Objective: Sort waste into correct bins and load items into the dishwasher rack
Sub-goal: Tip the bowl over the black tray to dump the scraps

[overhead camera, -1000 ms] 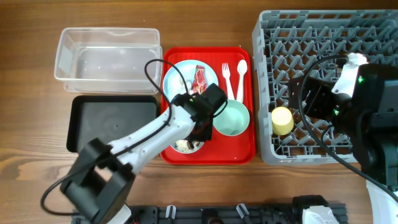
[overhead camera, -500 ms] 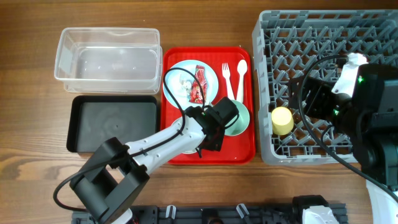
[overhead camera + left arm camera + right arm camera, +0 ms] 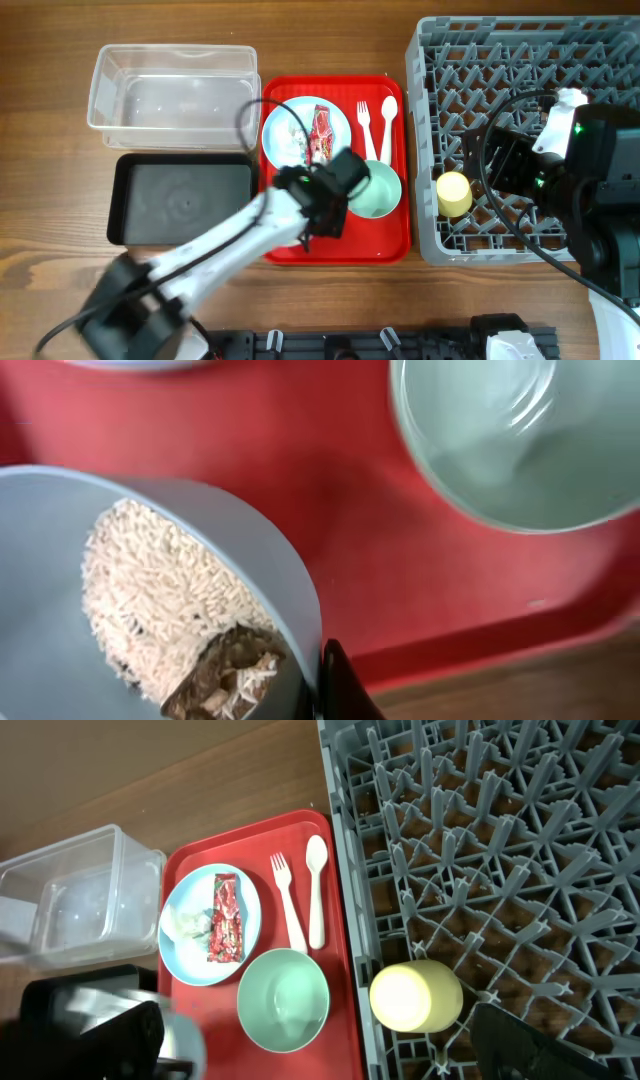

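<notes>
Small light-blue bowl (image 3: 35,650) of whitish rice scraps (image 3: 160,600) is over your flat red tray (image 3: 390,235), left gripper (image 3: 322,210) at its rim, clamped shut on it. Small yellow cup (image 3: 453,193) sits in the grey pegged rack (image 3: 520,50), right gripper (image 3: 488,165) just beside it, jaws open.

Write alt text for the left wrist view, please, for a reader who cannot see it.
A small light-blue bowl of whitish rice-like scraps with brown bits fills the lower left, over a red tray; an empty mint-green bowl sits upper right.
</notes>
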